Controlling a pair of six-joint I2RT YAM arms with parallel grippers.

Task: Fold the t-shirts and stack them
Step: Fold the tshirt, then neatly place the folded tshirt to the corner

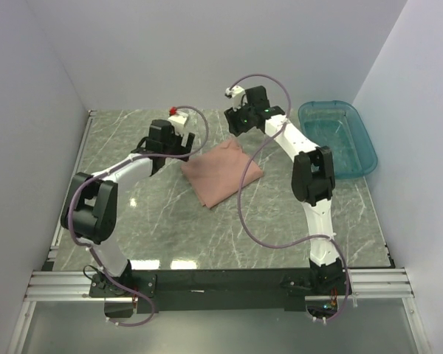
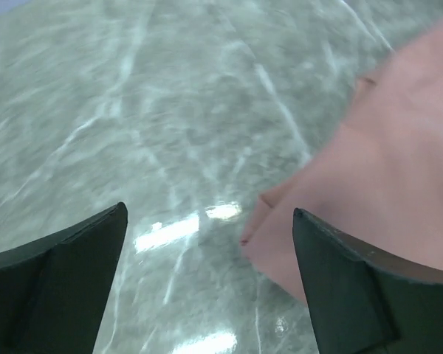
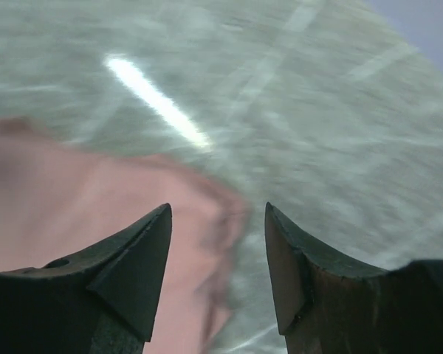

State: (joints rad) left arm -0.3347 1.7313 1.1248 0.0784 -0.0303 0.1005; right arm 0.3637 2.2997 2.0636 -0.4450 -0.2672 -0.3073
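One salmon-pink t-shirt (image 1: 221,174) lies folded into a rough rectangle in the middle of the grey marble table; its print is hidden. My left gripper (image 1: 165,151) hangs just left of the shirt's left edge, open and empty; in the left wrist view (image 2: 207,251) the shirt's corner (image 2: 384,162) lies by the right finger. My right gripper (image 1: 240,127) hovers over the shirt's far corner, open and empty; the right wrist view (image 3: 218,243) shows the blurred shirt edge (image 3: 96,199) between and left of the fingers.
A teal plastic tub (image 1: 338,138) stands at the back right of the table (image 1: 170,228). White walls close in the left, back and right sides. A black rail runs along the near edge.
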